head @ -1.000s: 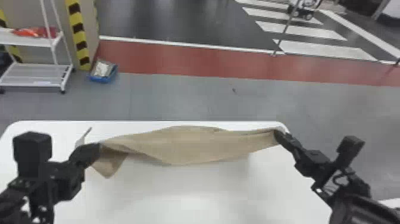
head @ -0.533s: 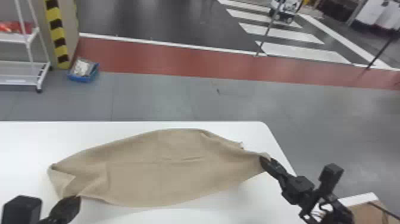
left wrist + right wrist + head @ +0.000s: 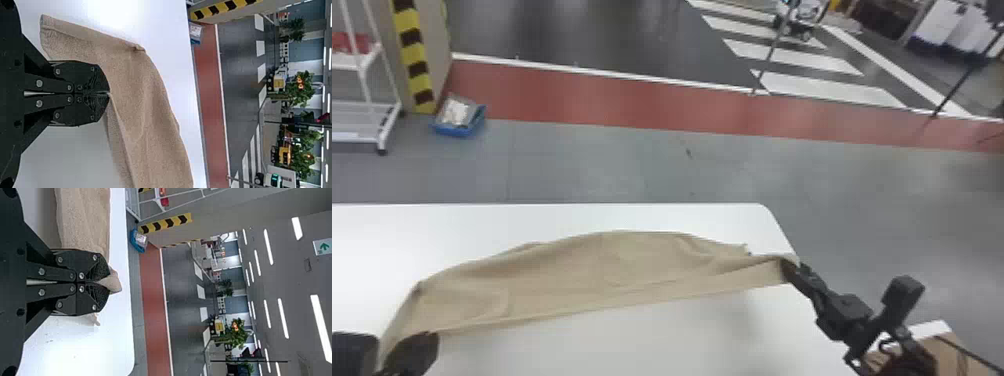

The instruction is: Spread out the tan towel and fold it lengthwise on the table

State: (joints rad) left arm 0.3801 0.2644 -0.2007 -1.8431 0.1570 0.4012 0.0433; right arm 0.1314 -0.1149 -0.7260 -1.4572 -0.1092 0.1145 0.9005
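The tan towel (image 3: pixel 592 270) stretches across the white table between both grippers, its near edge drawn nearly straight and its far side bulging toward the back. At the lower left, my left gripper (image 3: pixel 427 337) is at the towel's near left part; in its wrist view the left gripper (image 3: pixel 109 94) is shut on the towel (image 3: pixel 145 113) edge, with a corner flap lying beyond. My right gripper (image 3: pixel 789 265) holds the towel's right end near the table's right edge. In the right wrist view, the right gripper (image 3: pixel 106 280) is shut on bunched cloth of the towel (image 3: pixel 84 223).
The white table (image 3: pixel 572 345) has its back edge and rounded right corner behind the towel. A cardboard box (image 3: pixel 952 357) stands at the lower right beside the table. On the floor beyond are a blue bin (image 3: pixel 459 130) and a white rack (image 3: pixel 362 137).
The left gripper and its towel end have moved leftward and nearer, as the head view has shifted. The towel, spread broader half a second ago, now looks narrower. Both grips stay closed.
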